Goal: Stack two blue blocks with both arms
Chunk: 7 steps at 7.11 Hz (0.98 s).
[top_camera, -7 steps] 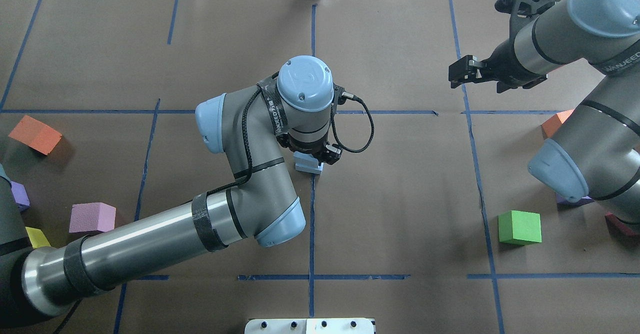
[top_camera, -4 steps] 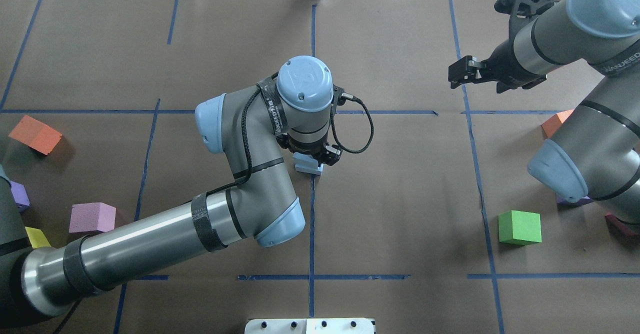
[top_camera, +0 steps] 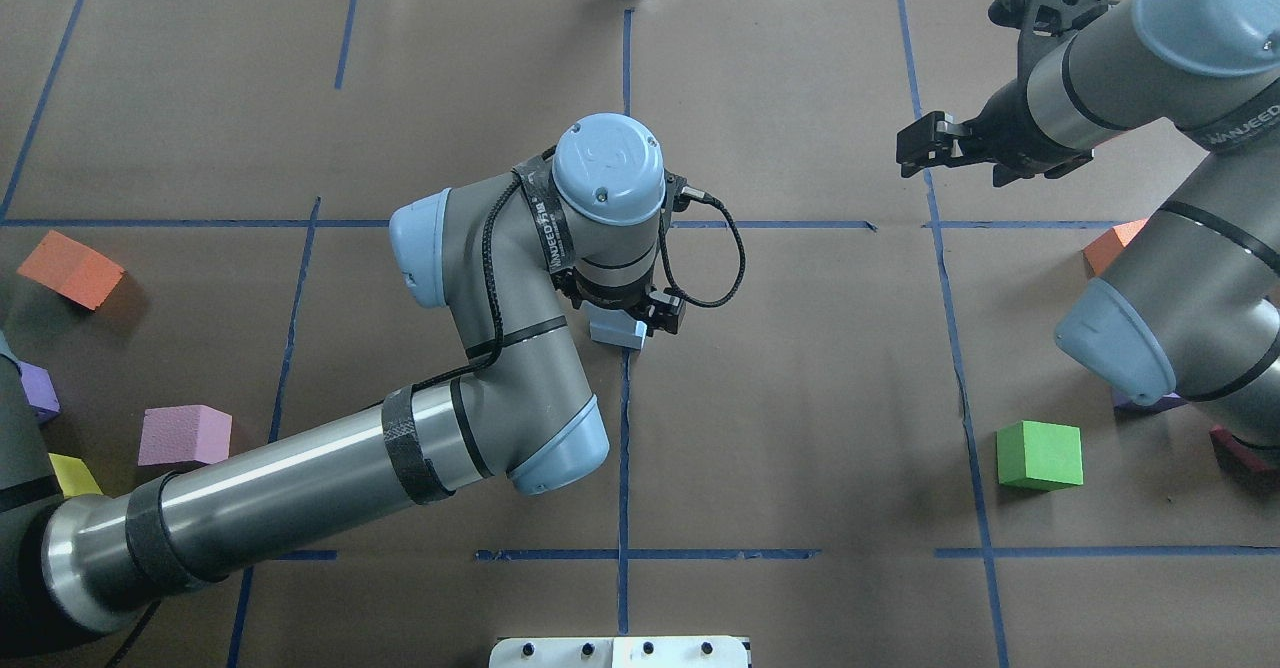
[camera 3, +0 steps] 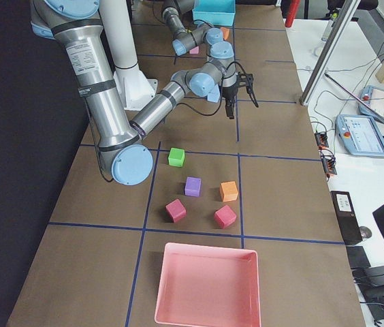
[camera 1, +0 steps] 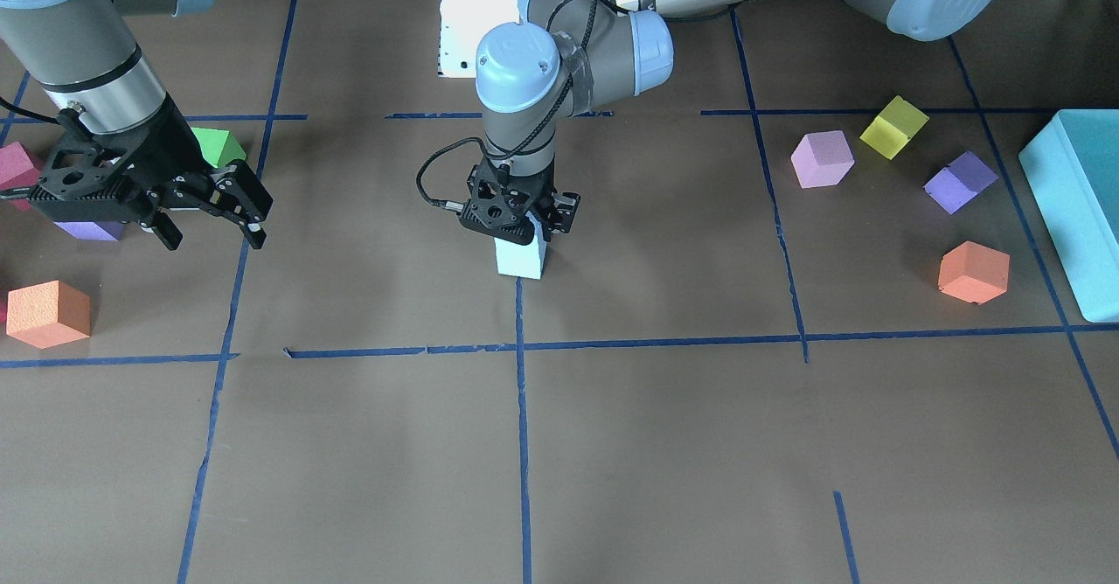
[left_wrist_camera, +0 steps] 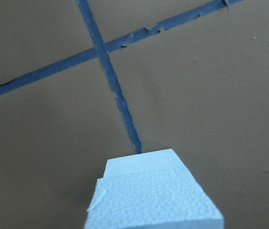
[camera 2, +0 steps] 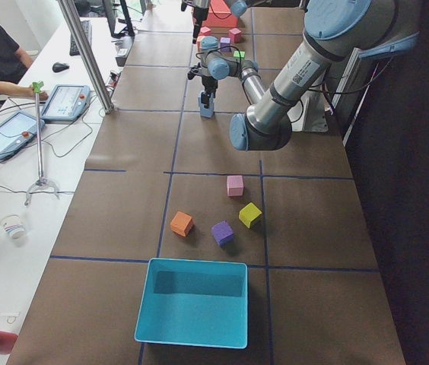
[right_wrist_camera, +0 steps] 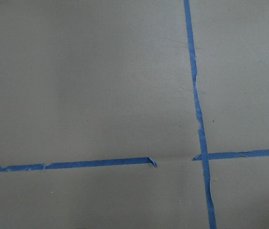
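— Left hand [camera 1: 522, 232]: what does it hold?
— It is letting go of the upper blue block [left_wrist_camera: 158, 205], which sits on the lower blue block [camera 1: 522, 262], on a blue tape line in the middle of the brown table [camera 1: 664, 444].
— And the right hand [camera 1: 214, 227]?
— Its fingers are spread wide and it holds nothing, above the table, well apart. A white desk [camera 2: 1, 198] stands beside.

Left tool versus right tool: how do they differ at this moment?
The left tool points straight down, letting go of the upper blue block, which sits over the lower blue block. The right tool is tilted and off to one side. The left tool is still opening, while the right tool is open and empty. Both are black two-finger tools.
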{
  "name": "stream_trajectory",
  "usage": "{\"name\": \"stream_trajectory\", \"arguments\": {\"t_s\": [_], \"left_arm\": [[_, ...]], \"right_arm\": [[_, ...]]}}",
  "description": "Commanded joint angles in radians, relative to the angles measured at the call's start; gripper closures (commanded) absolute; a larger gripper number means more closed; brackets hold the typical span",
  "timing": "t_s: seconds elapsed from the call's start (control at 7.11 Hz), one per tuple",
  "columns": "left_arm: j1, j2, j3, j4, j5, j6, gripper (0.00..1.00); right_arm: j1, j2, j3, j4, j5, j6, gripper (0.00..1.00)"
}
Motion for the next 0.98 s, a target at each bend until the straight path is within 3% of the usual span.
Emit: {"name": "stream_trajectory", "arguments": {"t_s": [0.0, 0.28, 0.56, 0.7, 0.84], "left_arm": [[-0.001, -0.003, -0.011, 0.002, 0.000, 0.000, 0.00], [-0.036, 0.000, -0.108, 0.061, -0.002, 0.000, 0.00], [-0.113, 0.005, -0.273, 0.184, 0.002, 0.002, 0.00], [-0.159, 0.043, -0.336, 0.222, -0.002, 0.009, 0.00], [-0.208, 0.145, -0.449, 0.271, -0.005, 0.093, 0.00]], "right_arm": [[0.000, 0.000, -0.001, 0.000, 0.000, 0.000, 0.00], [0.000, 0.000, 0.001, 0.000, 0.000, 0.001, 0.00], [0.002, 0.000, 0.002, 0.000, 0.002, 0.000, 0.00], [0.003, -0.002, 0.005, 0.000, 0.002, -0.003, 0.00], [0.014, -0.015, 0.005, 0.000, 0.002, -0.021, 0.00]]}}
